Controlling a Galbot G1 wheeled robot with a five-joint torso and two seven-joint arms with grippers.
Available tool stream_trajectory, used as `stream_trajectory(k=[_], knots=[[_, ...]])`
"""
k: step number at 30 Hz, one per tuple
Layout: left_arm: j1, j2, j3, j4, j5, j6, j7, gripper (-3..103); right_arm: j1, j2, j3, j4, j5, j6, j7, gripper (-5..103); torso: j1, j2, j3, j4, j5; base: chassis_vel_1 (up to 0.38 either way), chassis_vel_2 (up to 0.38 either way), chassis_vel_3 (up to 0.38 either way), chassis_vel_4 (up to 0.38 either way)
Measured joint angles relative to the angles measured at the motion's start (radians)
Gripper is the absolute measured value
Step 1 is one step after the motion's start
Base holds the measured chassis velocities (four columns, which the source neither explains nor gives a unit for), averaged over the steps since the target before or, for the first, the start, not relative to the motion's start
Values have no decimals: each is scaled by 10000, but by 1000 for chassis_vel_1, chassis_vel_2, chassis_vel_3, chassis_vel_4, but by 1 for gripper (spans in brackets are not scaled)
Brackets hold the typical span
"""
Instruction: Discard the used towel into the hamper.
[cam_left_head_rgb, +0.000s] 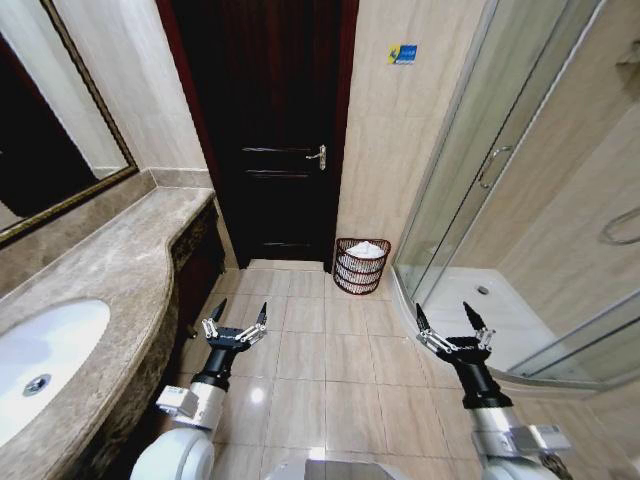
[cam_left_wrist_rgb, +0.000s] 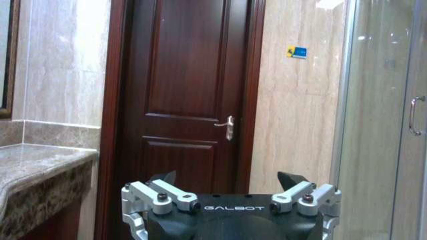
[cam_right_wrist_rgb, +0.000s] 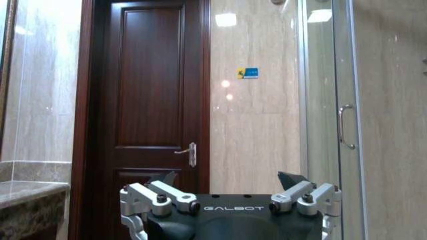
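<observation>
Head camera alone catches the towel (cam_left_head_rgb: 365, 248) in the hamper (cam_left_head_rgb: 361, 267); left gripper (cam_left_head_rgb: 241, 318) and right gripper (cam_left_head_rgb: 449, 317) hang released, empty

Bathroom, facing the closed door.
A dark wooden door (cam_left_head_rgb: 268, 130) stood shut at the far wall, its metal handle (cam_left_head_rgb: 318, 156) on the right side. A marble counter (cam_left_head_rgb: 110, 270) ran along the left with a white sink (cam_left_head_rgb: 40, 360) sunk in it, a framed mirror (cam_left_head_rgb: 50, 120) above. On the right stood a glass shower enclosure (cam_left_head_rgb: 500, 170); a small blue sign (cam_left_head_rgb: 402, 53) was on the beige wall tile.
</observation>
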Motion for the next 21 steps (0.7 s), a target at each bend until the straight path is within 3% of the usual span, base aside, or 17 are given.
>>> stream_trajectory(k=[21], knots=[[0, 0, 0, 0, 0, 0, 0, 99, 1, 0, 0, 0, 0, 0, 0, 100, 2, -1, 1, 0, 1, 0, 0, 0, 0]])
